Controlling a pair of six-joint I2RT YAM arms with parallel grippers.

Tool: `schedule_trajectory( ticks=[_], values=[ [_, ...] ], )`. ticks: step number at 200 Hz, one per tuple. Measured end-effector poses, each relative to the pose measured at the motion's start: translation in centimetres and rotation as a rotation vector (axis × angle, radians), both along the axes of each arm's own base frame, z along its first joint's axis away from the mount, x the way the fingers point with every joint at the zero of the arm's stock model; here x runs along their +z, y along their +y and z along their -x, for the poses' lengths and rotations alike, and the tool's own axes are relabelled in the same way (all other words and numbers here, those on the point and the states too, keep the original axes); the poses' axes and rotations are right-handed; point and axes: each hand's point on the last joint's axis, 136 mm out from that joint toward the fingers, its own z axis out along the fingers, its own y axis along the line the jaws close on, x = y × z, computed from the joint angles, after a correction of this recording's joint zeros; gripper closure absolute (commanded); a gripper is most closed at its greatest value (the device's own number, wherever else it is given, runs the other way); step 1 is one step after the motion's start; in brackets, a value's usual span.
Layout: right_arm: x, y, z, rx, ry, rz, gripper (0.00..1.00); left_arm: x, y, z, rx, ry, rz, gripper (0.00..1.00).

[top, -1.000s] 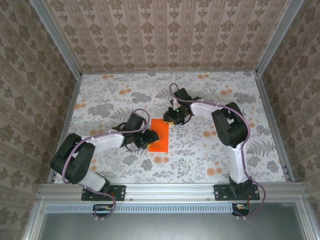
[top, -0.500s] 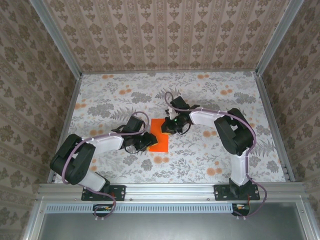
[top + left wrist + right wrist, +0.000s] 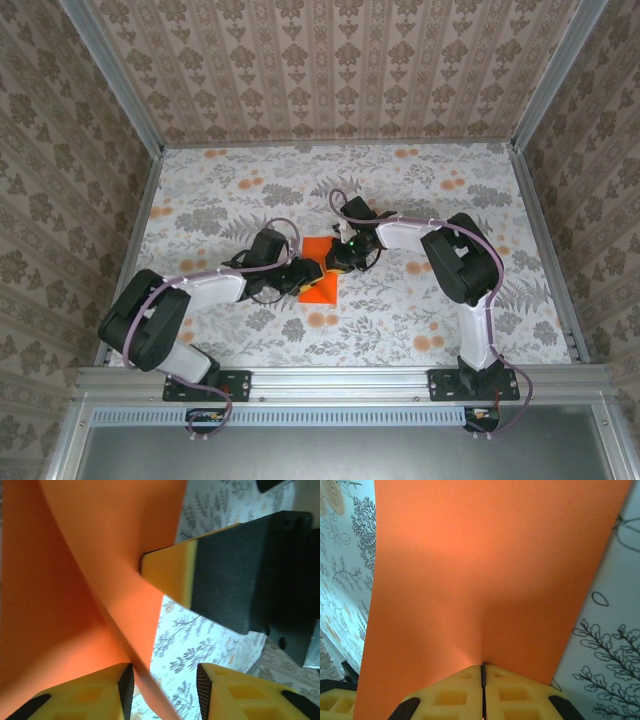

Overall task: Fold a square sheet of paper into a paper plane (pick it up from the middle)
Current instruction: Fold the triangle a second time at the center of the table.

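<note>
We find the square sheet of paper (image 3: 318, 277) near the middle of the floral table cover (image 3: 430, 195), with both arms reaching in to it from either side. From above it reads as a small bright orange patch, its left part under the left gripper (image 3: 303, 279) and its upper right corner at the right gripper (image 3: 333, 264).

In the right wrist view the right gripper (image 3: 483, 672) has its two yellow pads pressed together with only a thin dark seam between them. The surface of the square sheet of paper (image 3: 485, 570) is pressed by the fingertips, not pinched in that seam, so this gripper does not grip the paper. The sheet spreads away from the fingertips as a broad, smooth orange surface, with the printed cloth showing on both sides of it.

In the left wrist view the left gripper (image 3: 164, 682) has its pads apart, with a narrow gap between them, and it is not clamped. The square sheet of paper (image 3: 75, 580) curves across the left of that view, and one thin edge of it runs down into the gap, close to the left pad. We also see a yellow-tipped finger (image 3: 170, 572) of the right gripper touching the sheet's far edge.
</note>
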Motion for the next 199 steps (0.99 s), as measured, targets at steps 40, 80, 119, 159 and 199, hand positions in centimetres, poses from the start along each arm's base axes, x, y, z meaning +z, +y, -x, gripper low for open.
schedule_trajectory(
  ticks=[40, 80, 119, 159, 199],
  values=[
    [0.0, 0.0, 0.0, 0.000, 0.008, 0.004, 0.91, 0.1, -0.8, -0.4, -0.009, -0.004, 0.041, 0.53],
    [0.0, -0.1, -0.2, -0.017, 0.020, -0.007, 0.85, 0.1, -1.0, -0.6, -0.007, -0.002, 0.051, 0.40],
    [0.6, -0.3, -0.6, -0.052, 0.050, -0.078, 0.73, 0.0, -0.8, -1.1, 0.009, -0.002, 0.055, 0.36],
    [2.3, -1.5, -1.4, -0.105, 0.054, -0.139, 0.63, 0.0, -0.8, -1.8, 0.022, -0.017, 0.071, 0.42],
    [4.1, -2.7, -1.8, -0.137, 0.020, -0.179, 0.63, -0.2, -1.0, -2.2, 0.026, -0.023, 0.080, 0.44]
  ],
)
